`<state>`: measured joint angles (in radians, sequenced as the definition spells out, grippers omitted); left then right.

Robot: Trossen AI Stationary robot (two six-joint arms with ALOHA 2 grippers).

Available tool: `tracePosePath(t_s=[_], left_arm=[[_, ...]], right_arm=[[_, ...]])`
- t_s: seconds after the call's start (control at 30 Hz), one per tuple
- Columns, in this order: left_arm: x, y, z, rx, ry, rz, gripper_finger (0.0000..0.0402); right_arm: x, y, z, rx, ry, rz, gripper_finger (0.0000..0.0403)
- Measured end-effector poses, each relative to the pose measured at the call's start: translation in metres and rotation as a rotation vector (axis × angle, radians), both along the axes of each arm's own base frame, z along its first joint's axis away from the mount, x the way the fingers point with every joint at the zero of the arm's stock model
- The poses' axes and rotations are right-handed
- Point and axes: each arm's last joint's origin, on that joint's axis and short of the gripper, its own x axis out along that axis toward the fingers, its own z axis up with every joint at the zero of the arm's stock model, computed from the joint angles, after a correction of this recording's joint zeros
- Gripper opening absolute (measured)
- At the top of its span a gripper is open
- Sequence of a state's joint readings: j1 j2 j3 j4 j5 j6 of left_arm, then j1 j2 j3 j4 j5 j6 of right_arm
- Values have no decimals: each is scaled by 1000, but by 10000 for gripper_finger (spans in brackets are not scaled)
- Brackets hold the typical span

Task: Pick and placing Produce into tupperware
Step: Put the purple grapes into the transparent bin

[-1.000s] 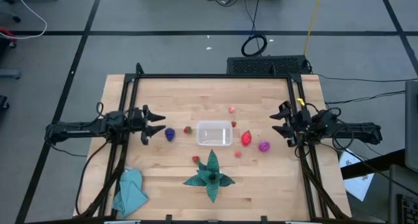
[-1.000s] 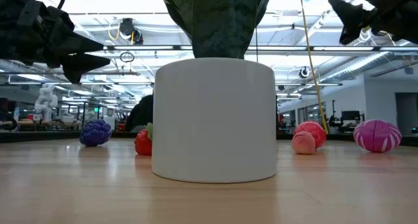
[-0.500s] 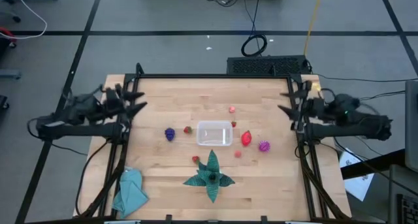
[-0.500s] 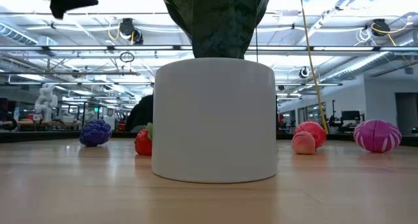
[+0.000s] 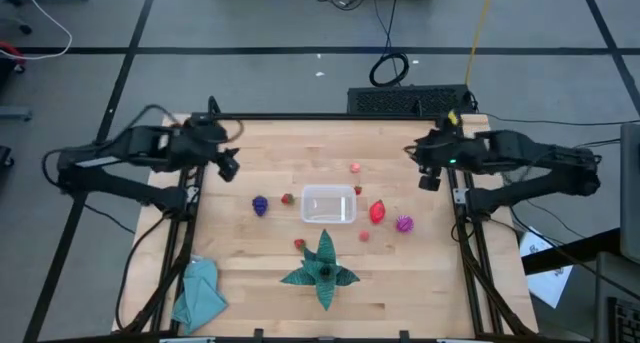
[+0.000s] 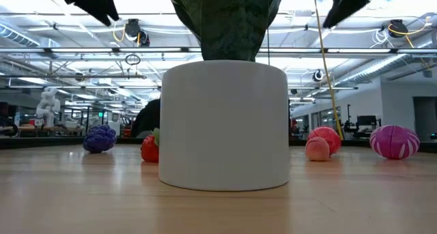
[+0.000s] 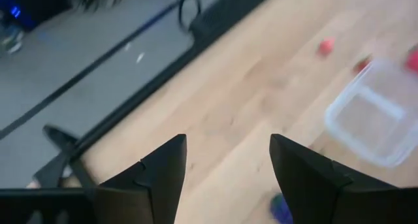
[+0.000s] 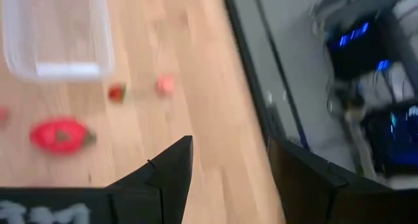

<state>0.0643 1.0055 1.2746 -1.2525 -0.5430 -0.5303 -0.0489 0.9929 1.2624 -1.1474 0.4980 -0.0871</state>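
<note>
The main risk, I think, is a jaw pushing the light tupperware (image 5: 328,204) or rolling a fruit away, because the small produce lies close around it (purple one (image 5: 260,205), red one (image 5: 377,212), magenta ball (image 5: 404,223)). Both arms hang high over the desk's (image 5: 250,253) far corners; left gripper (image 7: 225,160) and right gripper (image 8: 228,162) stand apart, empty.

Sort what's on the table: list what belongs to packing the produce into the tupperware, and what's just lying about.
Part of the job:
- clear tupperware, empty
- purple grape bunch
- small red strawberries
- big red fruit
- spiky magenta ball
- pink pieces

Just lying about:
- dark-green leafy star
- teal cloth
</note>
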Motion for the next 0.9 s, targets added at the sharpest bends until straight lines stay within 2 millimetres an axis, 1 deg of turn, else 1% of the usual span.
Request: tracePosePath(t_s=[0.13,0.27,0.47,0.6,0.77,0.9], left_arm=[[13,1,-6,-35,97,43,225],[22,-1,-15,-152,120,43,225],[29,-5,-28,-261,210,123,225],[35,-9,-35,-299,249,198,225],[48,-14,-44,-310,253,258,225],[63,-19,-54,-373,244,326,225]], right_arm=[[6,-5,-14,26,159,-54,192],[8,-9,-22,42,259,-94,192],[9,-13,-22,42,260,-110,192],[8,-14,-22,42,254,-121,192],[8,-15,-22,42,254,-125,192],[8,-15,-22,42,255,-124,192]])
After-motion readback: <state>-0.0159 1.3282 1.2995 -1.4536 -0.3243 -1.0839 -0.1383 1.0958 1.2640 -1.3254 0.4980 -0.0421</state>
